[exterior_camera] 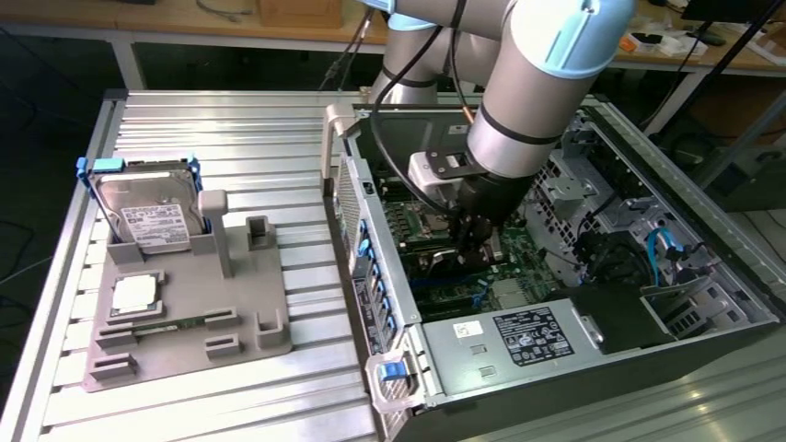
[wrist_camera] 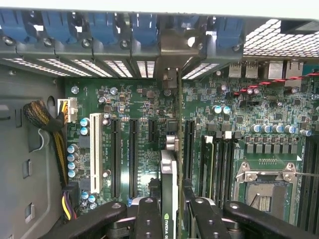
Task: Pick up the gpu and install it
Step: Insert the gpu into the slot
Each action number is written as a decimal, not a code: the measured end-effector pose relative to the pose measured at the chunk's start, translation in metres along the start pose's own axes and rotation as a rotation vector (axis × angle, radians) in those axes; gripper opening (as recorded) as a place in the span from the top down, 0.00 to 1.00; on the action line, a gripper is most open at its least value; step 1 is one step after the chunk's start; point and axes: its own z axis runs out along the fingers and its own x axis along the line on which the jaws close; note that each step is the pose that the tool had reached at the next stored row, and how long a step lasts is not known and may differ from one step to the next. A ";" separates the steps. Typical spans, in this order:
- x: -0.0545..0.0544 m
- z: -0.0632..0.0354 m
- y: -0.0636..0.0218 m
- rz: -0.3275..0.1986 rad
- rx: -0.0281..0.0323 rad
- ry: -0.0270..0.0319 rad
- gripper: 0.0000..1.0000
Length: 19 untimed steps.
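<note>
The one mark that can be made out is a small green logo on the edge of the gpu [wrist_camera: 168, 199] in the wrist view. Labels on the hard drive [exterior_camera: 150, 221] and the power supply [exterior_camera: 510, 339] carry print too small to read.

Bright, even daylight outside; dim case interior, slight blur in the exterior view only.

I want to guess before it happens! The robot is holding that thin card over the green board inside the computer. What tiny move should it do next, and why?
Probably ease straight down. The black gripper is shut on the thin dark gpu card with a silver edge, held edge-on above the green motherboard among its long black slots. It looks not yet seated, so a slow, straight lowering seems safest.
</note>
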 end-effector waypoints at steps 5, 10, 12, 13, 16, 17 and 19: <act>0.000 0.0001 -0.0029 0.000 -0.0021 0.0000 0.73; 0.000 0.0001 -0.0038 0.000 -0.0024 -0.0001 0.73; 0.000 0.0001 -0.0039 0.000 -0.0024 -0.0001 0.73; 0.000 0.0001 -0.0039 0.001 -0.0024 -0.0001 0.73; 0.000 0.0001 -0.0039 0.004 -0.0023 0.0000 0.73; 0.000 0.0001 -0.0039 0.005 -0.0023 0.0000 0.73; 0.000 0.0001 -0.0039 0.009 -0.0021 0.0001 0.73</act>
